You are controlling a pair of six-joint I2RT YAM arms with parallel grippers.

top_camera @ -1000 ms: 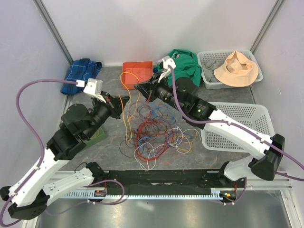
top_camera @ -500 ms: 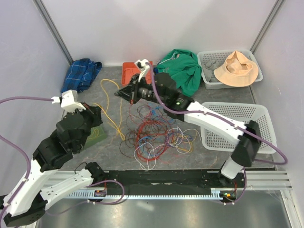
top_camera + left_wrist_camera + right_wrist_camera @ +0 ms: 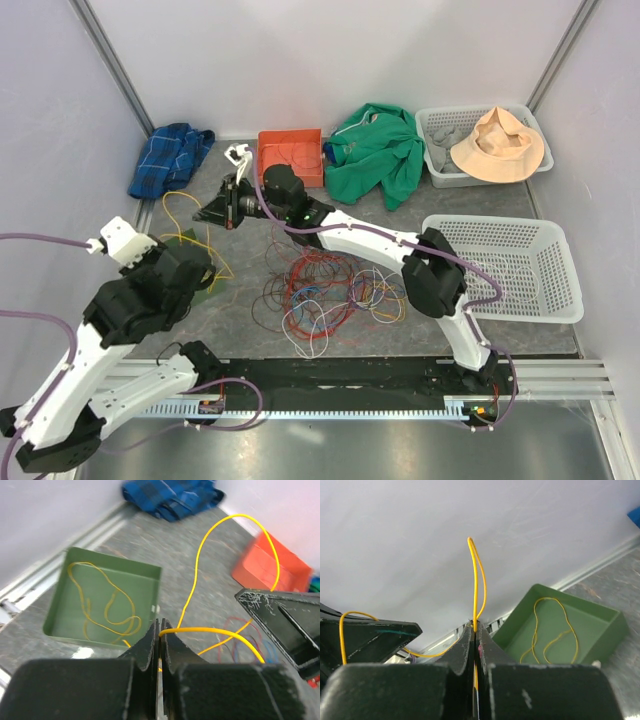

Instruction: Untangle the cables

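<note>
Surroundings: on the desk, a blue cloth lay at the far left. An orange tray sat at the back centre, with a green garment just beside it on the right. A small basket at the far right held a hat. A large basket stood on the right, nearer the arms. A green tray sat at the left, largely covered by the left arm in the top view, and a yellow loop lay inside it.

Obstruction: the right arm reached across the desk from right to left, passing over the far edge of the cables. These lay in a tangled heap of red, blue, white and orange at the desk centre, apart from both pincers.

Left pincer: fingers pressed together, pinching a yellow cable just over the near edge of the green tray.

Right pincer: fingers pressed together on the same yellow cable, which stood up from the tips in a narrow loop. It was left of the orange tray, well apart from the heap.

Between the two pincers the yellow cable sagged above the desk. Whether the loop in the green tray was the same strand could not be told.
</note>
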